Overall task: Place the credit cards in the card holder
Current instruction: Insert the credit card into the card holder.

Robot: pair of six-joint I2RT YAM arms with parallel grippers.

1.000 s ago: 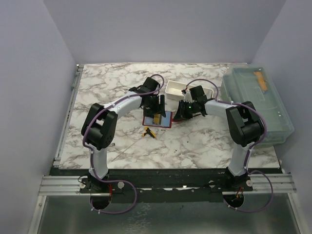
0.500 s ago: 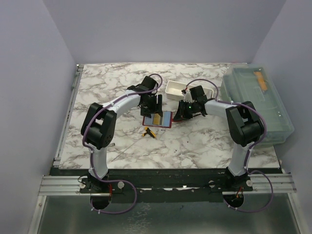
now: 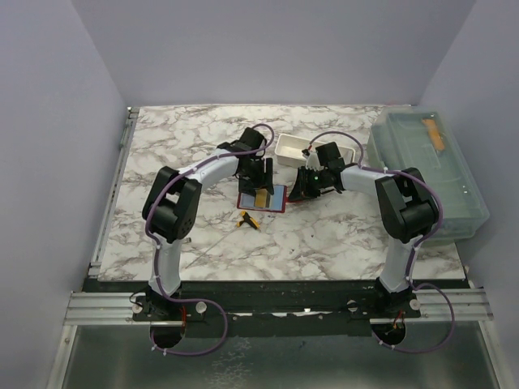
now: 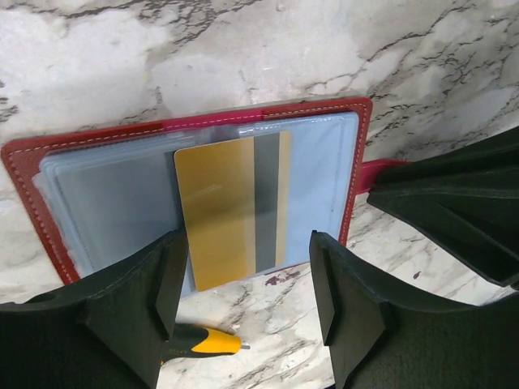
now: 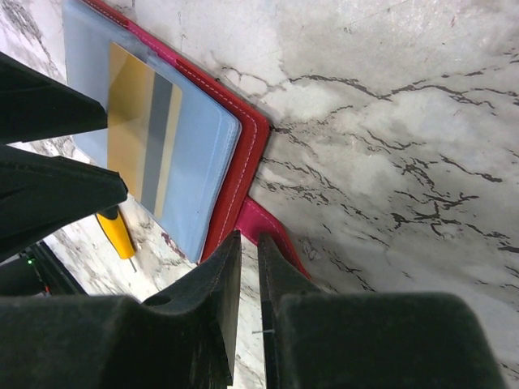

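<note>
Mid-scene on the marble counter [image 4: 243, 49], the thin tan-gold plastic credit card [image 4: 231, 211] lies on the blue-grey lining of the open red folding card holder [image 4: 105, 203]. The left jaws gape astride the card's near end. The right jaws look pinched on the holder's red tab. The card seems light, stiff and slick, so I'd nip its short edge.

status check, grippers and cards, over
Left gripper open, straddling gold card on open card holder. Right gripper shut on its red tab. Yellow-handled tool beside holder, not blocking.
</note>
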